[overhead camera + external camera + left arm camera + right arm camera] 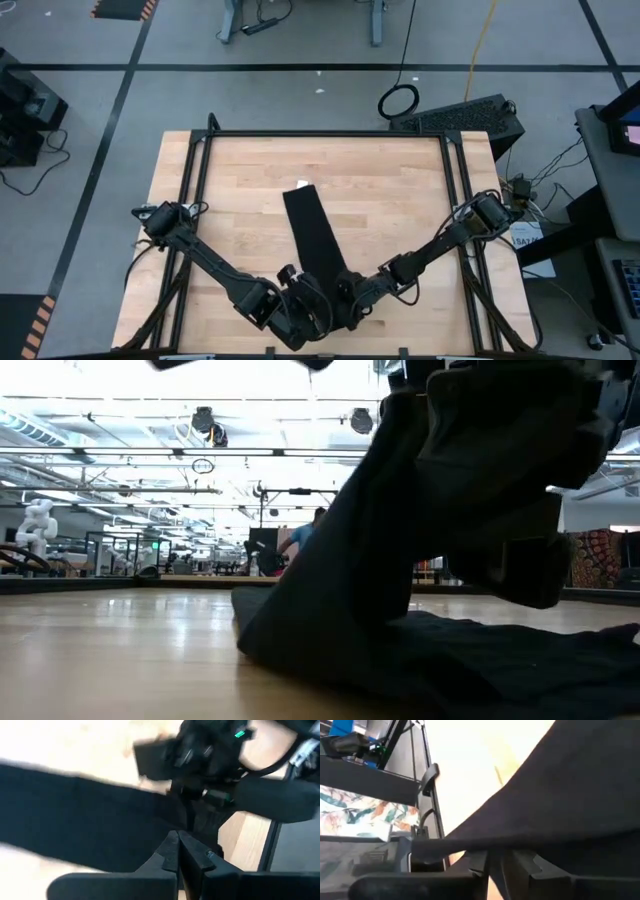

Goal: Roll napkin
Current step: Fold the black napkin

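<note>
Two grippers: both sit at the near edge of the counter point(240, 170), side by side at the napkin's near end.
Left gripper point(300, 318): fingers point(170, 855) pressed together on nothing, the napkin point(312, 238) beyond them, seen in the left wrist view.
Right gripper point(350, 300): fingers point(475, 862) drawn close under the cloth edge, which runs across them in the right wrist view; clamped on the napkin.
Napkin near end: raised off the counter between the two grippers; the low view shows cloth rising steeply from the wood.
Napkin body: folded into a long narrow black strip, lying flat and running away from the grippers toward the counter's middle.
White tag point(301, 184): at the strip's far end.
Containers: cannot tell of any on the counter.
</note>
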You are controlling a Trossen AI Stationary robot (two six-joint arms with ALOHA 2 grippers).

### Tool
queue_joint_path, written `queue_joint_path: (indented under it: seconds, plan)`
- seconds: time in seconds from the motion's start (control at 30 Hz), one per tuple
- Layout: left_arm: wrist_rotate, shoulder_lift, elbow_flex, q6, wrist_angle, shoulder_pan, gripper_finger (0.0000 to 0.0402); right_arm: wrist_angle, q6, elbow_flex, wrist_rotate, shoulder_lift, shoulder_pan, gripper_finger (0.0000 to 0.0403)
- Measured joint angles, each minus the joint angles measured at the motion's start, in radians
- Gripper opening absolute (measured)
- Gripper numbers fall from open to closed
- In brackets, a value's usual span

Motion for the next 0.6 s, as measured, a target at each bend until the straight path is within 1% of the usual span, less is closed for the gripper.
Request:
queue_joint_path:
  seconds: [0.1, 0.23, 0.37, 0.5, 0.6]
  plan:
    - [-0.003, 0.014, -0.059, -0.103, 0.129, -0.024, 0.0037, -0.032, 0.003, 0.0, -0.036, 0.0, 0.0, 0.0036]
    - [-0.008, 0.064, -0.088, -0.099, 0.347, -0.057, 0.0095, -0.047, 0.008, 0.0, -0.083, -0.001, 0.002, 0.0036]
    - [-0.018, 0.125, -0.086, -0.07, 0.53, -0.077, 0.0169, -0.05, 0.005, 0.0, -0.097, -0.003, 0.001, 0.0036]
    - [-0.049, 0.171, -0.085, -0.048, 0.525, -0.08, 0.0229, -0.038, -0.004, 0.0, -0.098, -0.003, -0.006, 0.0036]
    - [-0.097, 0.186, -0.085, -0.002, 0.523, -0.073, 0.0251, -0.031, -0.013, 0.0, -0.1, -0.004, -0.008, 0.0036]
